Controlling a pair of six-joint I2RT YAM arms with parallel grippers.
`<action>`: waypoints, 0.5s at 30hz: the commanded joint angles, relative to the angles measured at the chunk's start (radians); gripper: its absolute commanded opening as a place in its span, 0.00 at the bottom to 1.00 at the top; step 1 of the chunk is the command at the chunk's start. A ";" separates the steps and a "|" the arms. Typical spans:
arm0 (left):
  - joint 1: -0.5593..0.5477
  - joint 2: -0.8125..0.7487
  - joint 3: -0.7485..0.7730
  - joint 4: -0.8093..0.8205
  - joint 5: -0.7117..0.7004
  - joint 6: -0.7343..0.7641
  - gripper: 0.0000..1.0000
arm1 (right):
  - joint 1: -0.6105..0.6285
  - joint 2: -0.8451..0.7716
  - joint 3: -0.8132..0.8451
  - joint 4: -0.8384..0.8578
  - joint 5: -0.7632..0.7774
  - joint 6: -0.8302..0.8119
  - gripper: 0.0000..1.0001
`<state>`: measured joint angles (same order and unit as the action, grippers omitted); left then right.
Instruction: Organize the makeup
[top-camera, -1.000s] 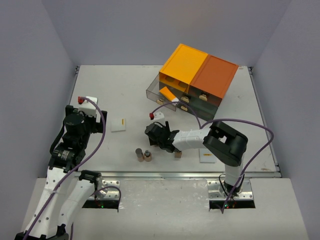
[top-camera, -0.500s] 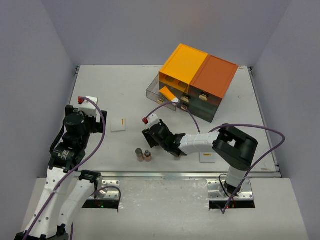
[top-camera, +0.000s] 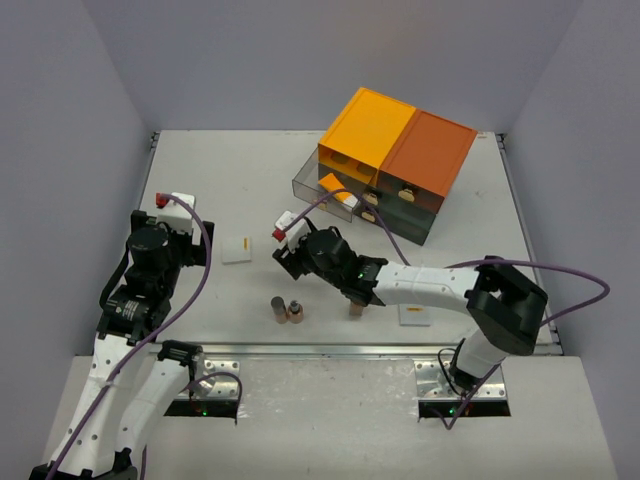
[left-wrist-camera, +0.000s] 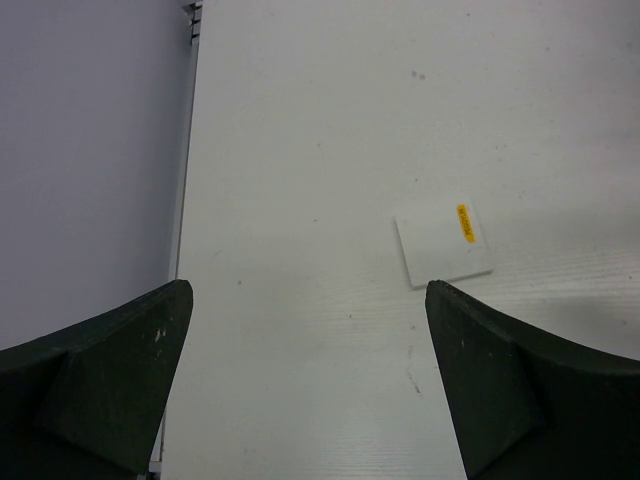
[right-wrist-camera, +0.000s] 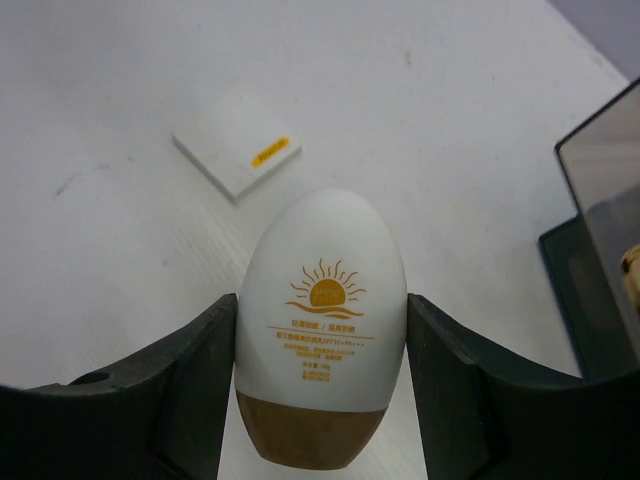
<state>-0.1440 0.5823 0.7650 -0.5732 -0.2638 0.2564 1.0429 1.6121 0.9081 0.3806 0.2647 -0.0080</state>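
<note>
Bottle (right-wrist-camera: 322, 335) in outstretched right gripper (right-wrist-camera: 322, 303)

High rear view looking down, 2 close wrist views — all 3 share the flat white square (top-camera: 237, 249)

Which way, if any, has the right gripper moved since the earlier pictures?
Yes: the right gripper, gripping the white bottle, moved away from the brown bottles up and to the left.
</note>
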 joint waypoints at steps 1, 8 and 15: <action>0.007 -0.008 0.030 0.029 0.012 0.001 1.00 | -0.011 -0.083 0.121 0.085 -0.070 -0.120 0.22; 0.007 -0.016 0.030 0.027 0.009 0.000 1.00 | -0.114 -0.061 0.343 0.002 -0.034 -0.213 0.22; 0.007 -0.018 0.028 0.026 0.012 0.002 1.00 | -0.302 0.044 0.532 -0.178 -0.065 -0.204 0.22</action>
<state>-0.1440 0.5728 0.7650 -0.5735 -0.2611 0.2565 0.8030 1.6011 1.3816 0.2820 0.1983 -0.1736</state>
